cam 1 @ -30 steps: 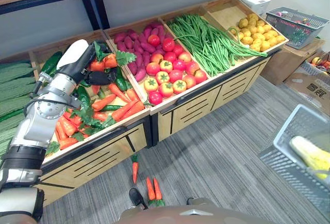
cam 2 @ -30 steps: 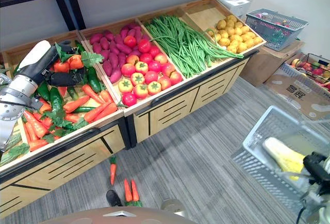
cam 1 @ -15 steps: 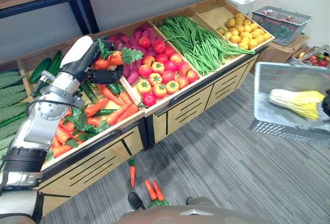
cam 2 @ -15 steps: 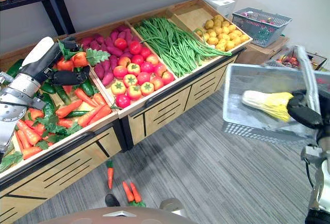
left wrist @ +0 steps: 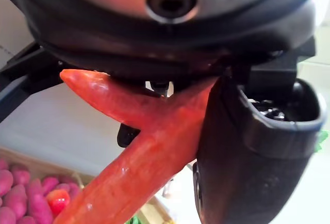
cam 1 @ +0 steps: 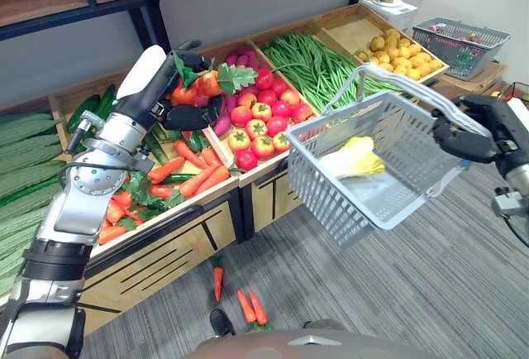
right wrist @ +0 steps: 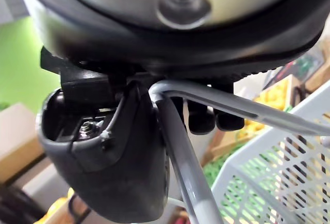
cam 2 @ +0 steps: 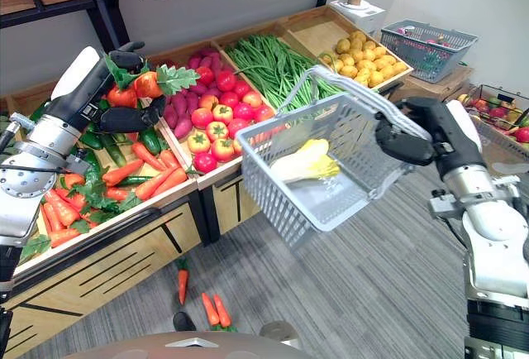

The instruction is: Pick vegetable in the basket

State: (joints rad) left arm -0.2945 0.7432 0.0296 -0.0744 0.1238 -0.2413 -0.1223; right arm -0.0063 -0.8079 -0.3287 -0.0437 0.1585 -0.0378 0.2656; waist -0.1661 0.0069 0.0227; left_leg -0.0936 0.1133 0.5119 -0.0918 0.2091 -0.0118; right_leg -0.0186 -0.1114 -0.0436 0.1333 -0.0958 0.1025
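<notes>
**Wooden produce counter** (cam 1: 157, 264): the reference for all positions. Its sloped compartments hold, among others, loose carrots (cam 1: 201, 179), tomatoes (cam 1: 262, 145) and green beans (cam 1: 318, 65).

**Grey plastic basket** (cam 1: 331, 181): hangs in front of the counter, level with the tomato and bean compartments, and is carried off the floor by the right hand (cam 2: 411, 134). It is tilted with its open mouth turned up toward the robot's head. This is judged to offer the opening to the other arm and shorten the transfer.

**Right hand:** in the right wrist view its fingers (right wrist: 201, 118) are hooked round the basket handle (right wrist: 180, 157). The thumb closes the loop, so the load hangs from the grip.

**Left hand** (cam 1: 165, 101): held above the counter's carrot compartment, clear of the heap. Its fingers and thumb are curled tight on two leafy carrots (cam 1: 202, 86).

**Two leafy carrots:** they cross in the palm in the left wrist view, and their green tops point toward the basket side of the counter. A grip near the crown probably keeps the tapered bodies from slipping. The task's vegetable is thus in the left hand, not yet in the basket.

**Pale yellow leafy vegetable** (cam 1: 351, 159): already lies inside the basket.

**Three stray carrots** (cam 1: 242, 303): lie on the floor at the counter's foot.
</notes>
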